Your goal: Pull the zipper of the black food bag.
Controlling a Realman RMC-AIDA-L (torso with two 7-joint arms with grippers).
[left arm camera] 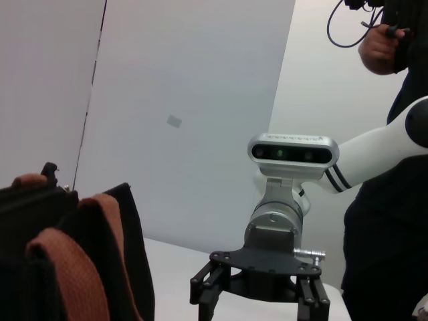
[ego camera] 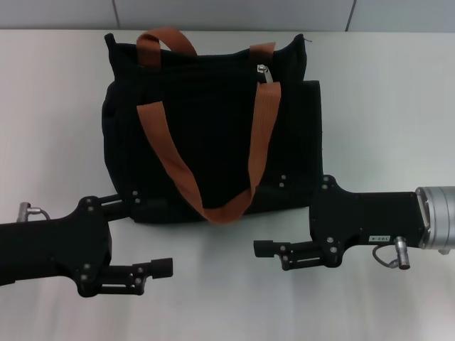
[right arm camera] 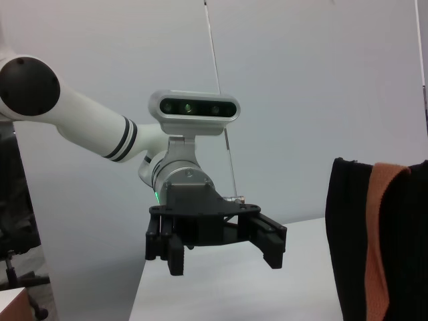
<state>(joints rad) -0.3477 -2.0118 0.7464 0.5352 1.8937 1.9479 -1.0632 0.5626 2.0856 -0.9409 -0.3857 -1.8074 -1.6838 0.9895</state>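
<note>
Nearest you, two tools hover over the white table [ego camera: 398, 106] — left tool [ego camera: 153, 238] and right tool [ego camera: 274, 222], both released, grasping nothing. Beyond them stands one black food bag [ego camera: 206, 135] with two brown straps; its single zipper [ego camera: 264, 71] sits at the top rim, right of centre.

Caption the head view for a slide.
Both grippers, left and right, open near the black food bag; zipper untouched.

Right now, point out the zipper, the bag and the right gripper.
zipper [ego camera: 264, 72], head view, silver pull tab.
bag [ego camera: 213, 121], head view, front panel.
right gripper [ego camera: 264, 248], head view, open fingertips.
</note>
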